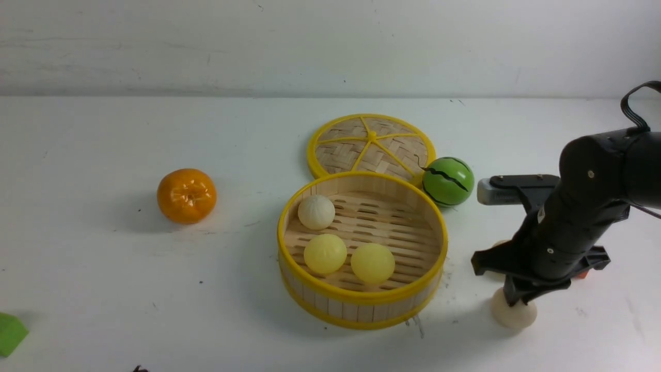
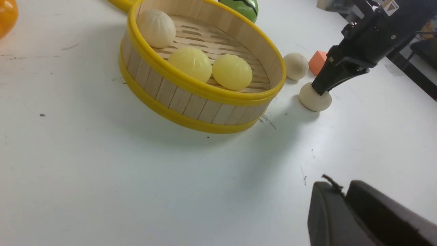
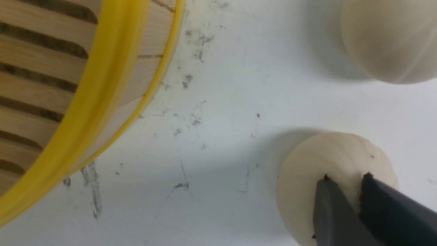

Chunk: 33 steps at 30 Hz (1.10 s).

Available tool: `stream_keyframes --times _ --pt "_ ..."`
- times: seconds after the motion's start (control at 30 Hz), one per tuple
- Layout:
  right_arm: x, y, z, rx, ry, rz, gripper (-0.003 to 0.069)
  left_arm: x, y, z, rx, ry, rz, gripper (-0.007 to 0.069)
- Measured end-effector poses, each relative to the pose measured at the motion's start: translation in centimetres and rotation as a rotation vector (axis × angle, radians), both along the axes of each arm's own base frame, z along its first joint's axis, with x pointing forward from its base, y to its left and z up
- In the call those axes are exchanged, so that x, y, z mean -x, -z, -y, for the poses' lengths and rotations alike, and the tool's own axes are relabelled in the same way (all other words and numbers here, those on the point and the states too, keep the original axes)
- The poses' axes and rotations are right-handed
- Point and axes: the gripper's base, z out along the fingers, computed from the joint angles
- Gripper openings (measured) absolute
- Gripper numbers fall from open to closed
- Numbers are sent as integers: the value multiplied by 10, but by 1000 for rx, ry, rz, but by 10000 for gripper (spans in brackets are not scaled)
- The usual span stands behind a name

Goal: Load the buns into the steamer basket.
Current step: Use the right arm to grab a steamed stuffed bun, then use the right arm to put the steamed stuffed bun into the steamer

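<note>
The steamer basket (image 1: 283,227) stands mid-table and holds one cream bun (image 1: 316,212) and two pale yellow buns (image 1: 325,253) (image 1: 372,262). To its right a cream bun (image 1: 512,315) rests on the table. My right gripper (image 1: 514,302) comes down on it from above, its jaws pinched into the bun's top (image 3: 321,157). Another cream bun (image 2: 296,66) lies just behind, mostly hidden by the arm in the front view. My left gripper (image 2: 341,186) hangs shut and empty above bare table near the front, out of the front view.
A glossy orange (image 1: 186,195) sits left of the basket. The woven lid (image 1: 371,144) lies behind it, with a green striped ball (image 1: 447,181) beside it. A small orange-red block (image 2: 317,62) lies past the buns, and a green block (image 1: 10,333) at the near left edge.
</note>
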Motion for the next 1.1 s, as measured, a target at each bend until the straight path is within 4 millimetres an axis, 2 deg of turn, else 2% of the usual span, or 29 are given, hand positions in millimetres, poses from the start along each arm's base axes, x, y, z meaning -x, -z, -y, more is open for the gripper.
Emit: stream_keyframes --times 0.13,0.27,0.37,0.53,0.6,0.7,0.83,0.87,0.93,1.1 --pt "1 0 0 5 -16 -6 12 0 0 0 0 0 0 71" --pt "4 -6 1 14 -49 -19 0 0 0 0 0 0 0 74" --pt "11 -39 -7 -5 -86 33 0 0 0 0 0 0 0 77" --pt "7 -93 -43 -84 -205 219 0 0 0 0 0 0 0 83" --pt "1 -98 -56 -101 -234 258 0 0 0 0 0 0 0 85" --pt "-11 -90 -68 -102 -251 259 0 0 0 0 0 0 0 89" --pt "-32 -62 -78 -84 -258 213 0 0 0 0 0 0 0 92" --pt "-32 -62 -78 -85 -258 215 0 0 0 0 0 0 0 92" --pt "-43 -50 -83 -81 -256 206 2 0 0 0 0 0 0 92" --pt "-49 -42 -86 -85 -252 216 8 0 0 0 0 0 0 92"
